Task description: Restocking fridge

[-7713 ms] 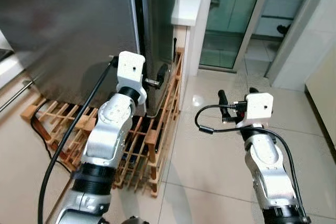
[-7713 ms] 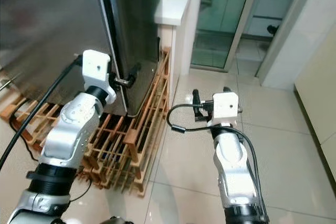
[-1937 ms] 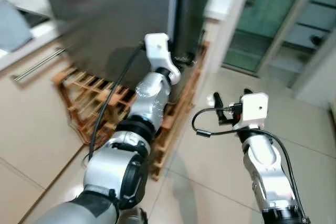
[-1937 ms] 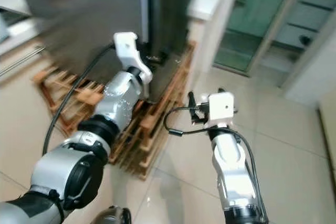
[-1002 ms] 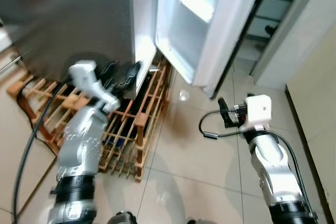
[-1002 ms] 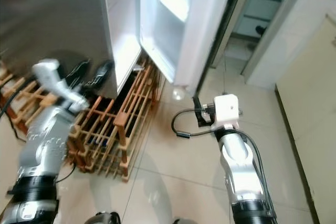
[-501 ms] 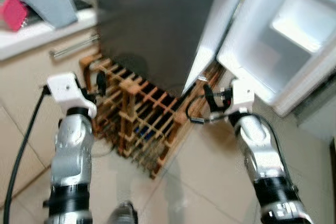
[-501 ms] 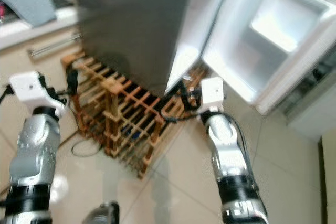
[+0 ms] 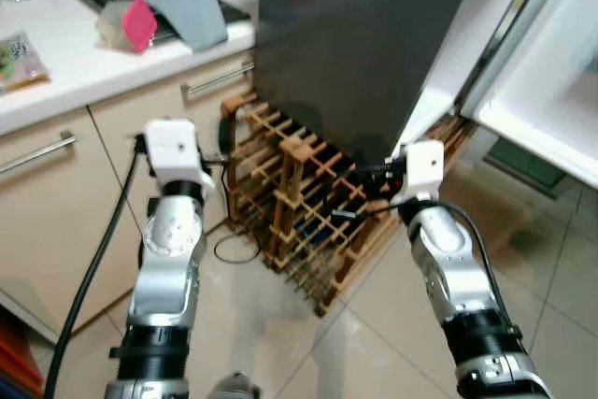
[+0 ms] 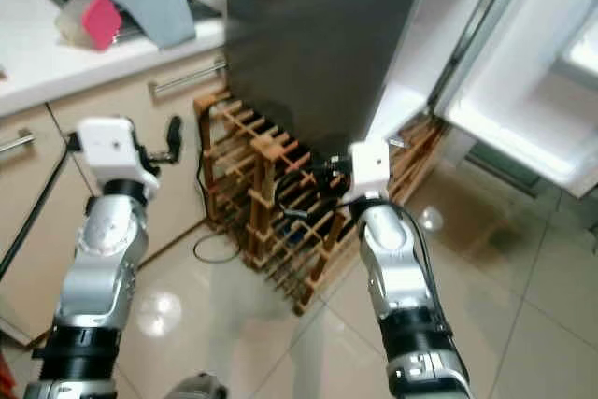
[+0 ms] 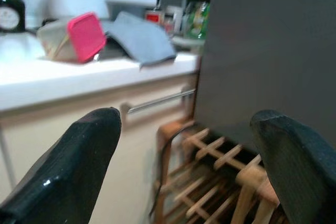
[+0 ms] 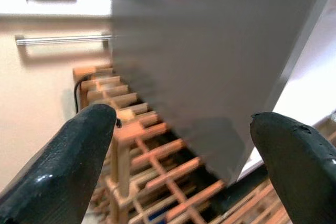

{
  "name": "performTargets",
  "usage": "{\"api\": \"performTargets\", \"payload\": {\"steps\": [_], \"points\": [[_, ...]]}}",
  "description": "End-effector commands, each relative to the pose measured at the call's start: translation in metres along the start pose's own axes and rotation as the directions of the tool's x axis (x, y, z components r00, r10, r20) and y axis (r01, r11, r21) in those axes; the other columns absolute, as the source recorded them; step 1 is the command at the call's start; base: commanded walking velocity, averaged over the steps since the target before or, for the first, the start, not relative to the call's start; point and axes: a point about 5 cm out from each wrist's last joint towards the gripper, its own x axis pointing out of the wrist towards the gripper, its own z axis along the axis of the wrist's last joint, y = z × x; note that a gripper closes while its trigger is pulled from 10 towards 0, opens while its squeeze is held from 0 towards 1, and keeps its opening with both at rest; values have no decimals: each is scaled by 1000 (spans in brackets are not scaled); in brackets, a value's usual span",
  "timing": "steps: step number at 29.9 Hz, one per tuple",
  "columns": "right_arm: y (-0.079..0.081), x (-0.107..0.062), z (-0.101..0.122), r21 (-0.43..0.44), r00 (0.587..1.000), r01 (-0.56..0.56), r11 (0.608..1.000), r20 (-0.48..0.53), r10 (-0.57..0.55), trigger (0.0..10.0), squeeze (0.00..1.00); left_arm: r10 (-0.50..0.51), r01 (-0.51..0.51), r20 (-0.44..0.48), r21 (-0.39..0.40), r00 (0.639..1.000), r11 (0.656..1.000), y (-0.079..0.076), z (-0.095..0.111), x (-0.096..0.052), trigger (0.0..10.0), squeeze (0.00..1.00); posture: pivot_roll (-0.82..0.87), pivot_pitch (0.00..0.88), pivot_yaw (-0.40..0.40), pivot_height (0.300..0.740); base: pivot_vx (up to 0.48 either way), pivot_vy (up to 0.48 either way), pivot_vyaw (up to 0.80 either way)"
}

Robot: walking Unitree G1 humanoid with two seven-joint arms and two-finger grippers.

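The dark steel fridge [image 9: 355,35] stands on a wooden wine rack [image 9: 299,198], and its white-lined door [image 9: 551,81] hangs open at the right. My left gripper [image 9: 227,135] is held in front of the counter cabinet, left of the rack. Its fingers [image 11: 79,166] are spread wide and open, with nothing between them. My right gripper [image 9: 369,173] hovers just before the rack under the fridge's front corner. It is open too, and its fingers [image 12: 63,166] are empty. On the counter lie a pink-lidded container [image 9: 131,23] and a grey cloth [image 9: 187,2].
A white counter [image 9: 65,72] with handled drawers [image 9: 220,79] runs along the left. A black cable [image 9: 229,245] trails on the tiled floor beside the rack. A packet [image 9: 19,55] lies at the counter's far left. Open tiled floor [image 9: 551,287] lies to the right.
The fridge door, shut 1.9 s ago, now stands open and my left gripper has come off it. The view has swung left, bringing the counter in.
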Motion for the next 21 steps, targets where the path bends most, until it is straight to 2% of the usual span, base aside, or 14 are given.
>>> {"api": "performTargets", "payload": {"steps": [1, 5, 12, 17, 21], "points": [[-1, -1, -1, 7, 1000, 0, 1000, 0, 0, 10000, 0, -3, 4, -21, 14, 1000, 1000, -6, -4, 0, 10000, 0, 74, 0, -84, 740, 277, -390, 606], [8, 6, 0, 7, 999, -48, 999, 0, 48, 10000, 0, 9, -9, 4, 3, 1000, 1000, -9, 2, 5, 10000, 0, 89, 0, -88, 740, 214, -287, 606], [4, 14, 5, 2, 999, -33, 999, 18, 33, 10000, 0, 32, -32, 5, 27, 999, 999, -5, 6, 17, 10000, 0, 64, 0, -48, 740, 0, 0, 603], [1, 12, 6, 5, 999, -16, 1000, 28, 16, 10000, 0, -5, 5, -7, 60, 1000, 998, -12, 3, 17, 10000, 0, 39, 0, -40, 740, 0, 0, 603], [-1, 6, 1, 25, 1000, -14, 1000, 18, 13, 10000, 0, -2, 3, -18, 45, 1000, 999, -16, -3, 16, 10000, 0, 32, 0, -58, 740, 0, 0, 600]]}}
